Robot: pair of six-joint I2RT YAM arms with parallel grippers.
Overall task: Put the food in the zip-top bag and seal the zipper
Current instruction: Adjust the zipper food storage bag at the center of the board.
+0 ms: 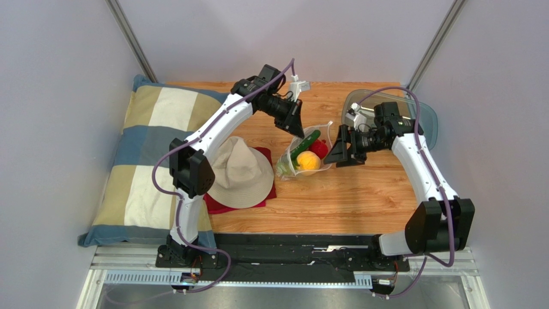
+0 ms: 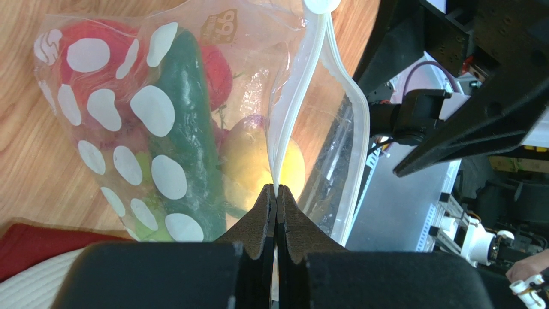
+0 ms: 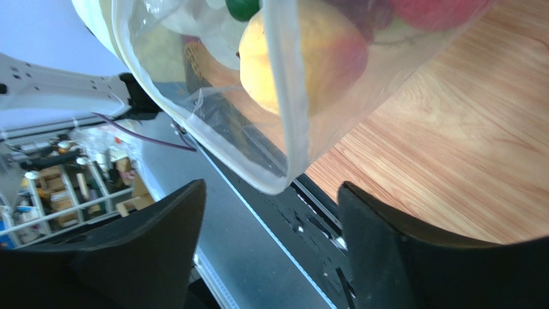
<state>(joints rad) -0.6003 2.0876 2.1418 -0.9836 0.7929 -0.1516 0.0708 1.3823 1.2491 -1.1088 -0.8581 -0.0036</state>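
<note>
The polka-dot zip-top bag point(image 1: 304, 154) stands on the wooden table with the food inside: an orange ball point(image 1: 308, 161), a red ball point(image 1: 319, 149) and a dark green long piece point(image 1: 305, 144). My left gripper point(image 1: 298, 131) is shut on the zipper point(image 2: 291, 116), pinching the white strip at the bag's mouth; the green piece point(image 2: 187, 129) and orange ball point(image 2: 258, 164) show through the plastic. My right gripper point(image 1: 337, 153) is open beside the bag's right edge. In the right wrist view the bag's mouth rim point(image 3: 283, 129) hangs just ahead of the spread fingers point(image 3: 161, 225), apart from them.
A beige hat point(image 1: 240, 172) lies on a red cloth point(image 1: 222, 205) left of the bag. A checked pillow point(image 1: 148, 154) fills the left side. A grey translucent oval tray point(image 1: 419, 106) sits at the back right, behind the right arm.
</note>
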